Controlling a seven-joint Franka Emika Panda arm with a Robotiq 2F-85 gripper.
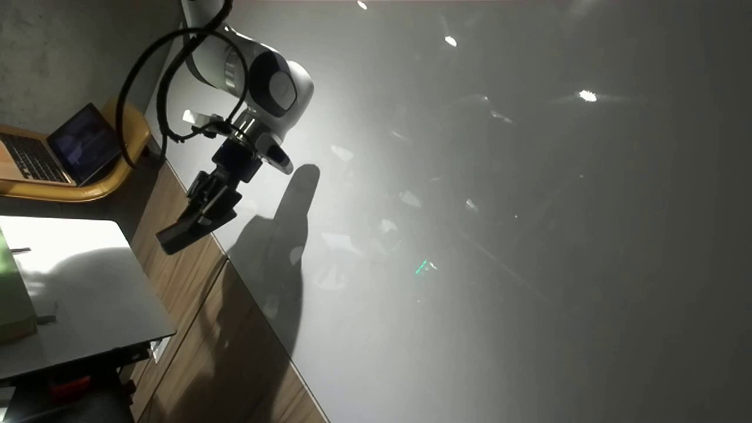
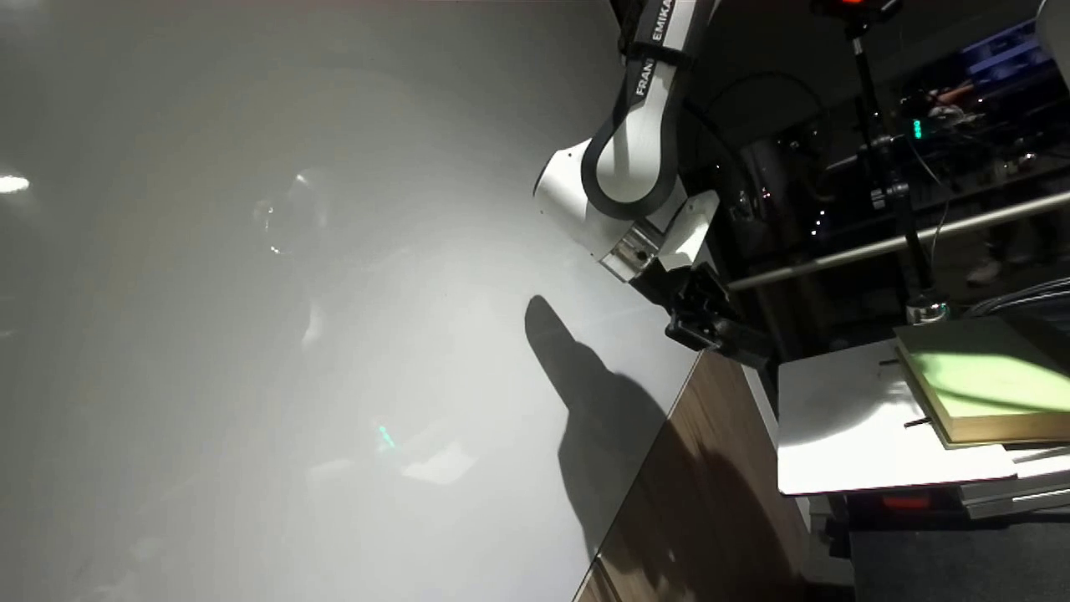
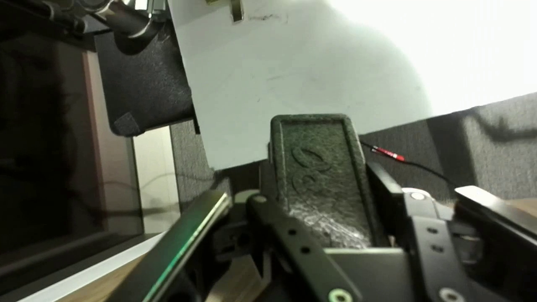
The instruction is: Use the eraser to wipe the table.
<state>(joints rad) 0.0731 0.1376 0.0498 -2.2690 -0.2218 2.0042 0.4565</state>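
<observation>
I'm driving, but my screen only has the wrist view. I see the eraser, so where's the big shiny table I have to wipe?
Observer: In an exterior view, the glossy table fills most of the picture, to the right of the eraser.
Operator: Is my eraser over the shiny part?
Observer: It doesn't look that way: in both exterior views, its far end shows past the edge of the glossy surface.
Operator: Is there anything else I can't see?
Observer: Yes, in an exterior view an open laptop rests on what looks like a yellow chair.
</observation>
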